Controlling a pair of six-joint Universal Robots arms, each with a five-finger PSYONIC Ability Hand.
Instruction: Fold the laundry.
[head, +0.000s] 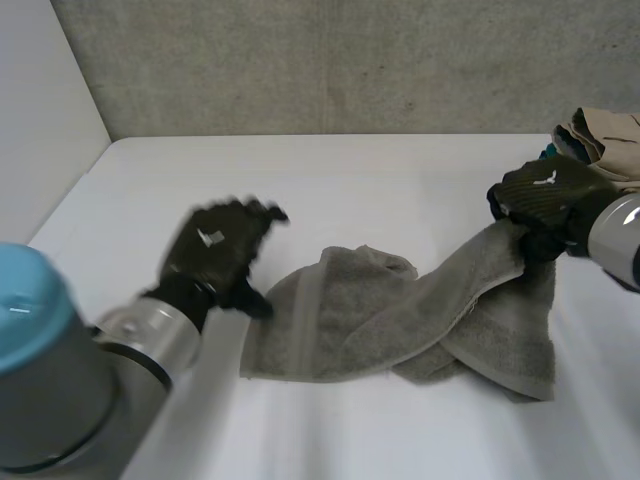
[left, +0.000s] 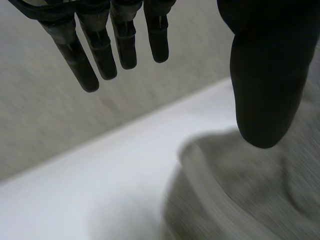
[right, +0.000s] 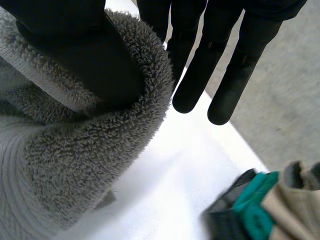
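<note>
towel (head: 400, 320): crumpled mid-table (head: 330, 180) | right hand (head: 545, 195): thumb and fingers pinch the towel's right end, raised off the table | left hand (head: 215, 250): fingers spread, holding nothing, above towel's left edge | clothes pile (head: 605, 140): beside right hand

Open table (head: 330, 180) behind towel (head: 380, 320); clothes pile (head: 610, 140) blocks far-R corner; L wall (head: 40, 110), back wall (head: 330, 60) close edges.

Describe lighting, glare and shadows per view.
Head view: soft, even light, a pale sheen on the light-blue cap, only a thin shadow under the grey towel. Left wrist view: the left hand reads dark against the bright table. Right wrist view: the right hand black against the towel.
</note>
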